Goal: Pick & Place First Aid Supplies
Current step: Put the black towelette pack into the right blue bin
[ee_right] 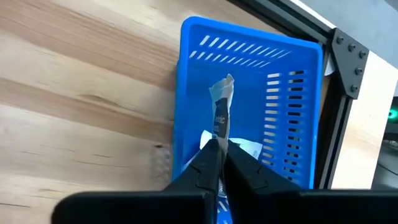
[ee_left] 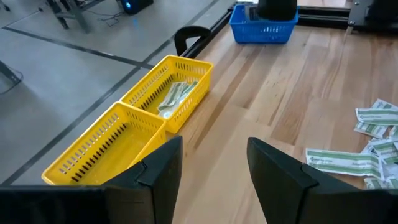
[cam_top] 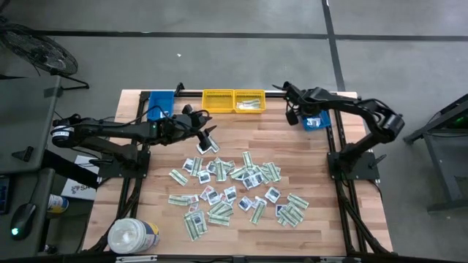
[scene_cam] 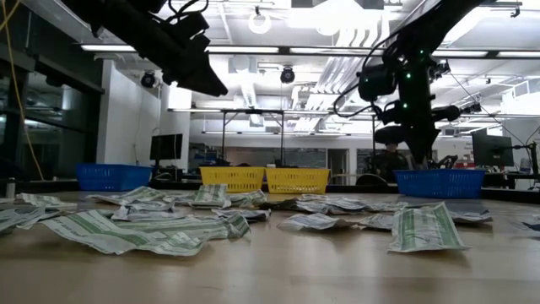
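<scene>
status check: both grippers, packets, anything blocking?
Right gripper shut on a packet over the blue bin. Left gripper open, empty, near the yellow bins. Pile unsorted. Nothing blocking.

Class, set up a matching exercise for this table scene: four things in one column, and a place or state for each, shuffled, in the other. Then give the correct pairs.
Things:
1. right gripper
2. left gripper
3. white tub
4. yellow bins

Places or states:
A. side by side at the table's far edge, one holding green-white strips
B. fingers apart, nothing between them
C. standing at the table's near left corner
D. fingers shut on a small packet above the right blue bin

Pairs: 1-D, 2-B, 3-C, 4-A
</scene>
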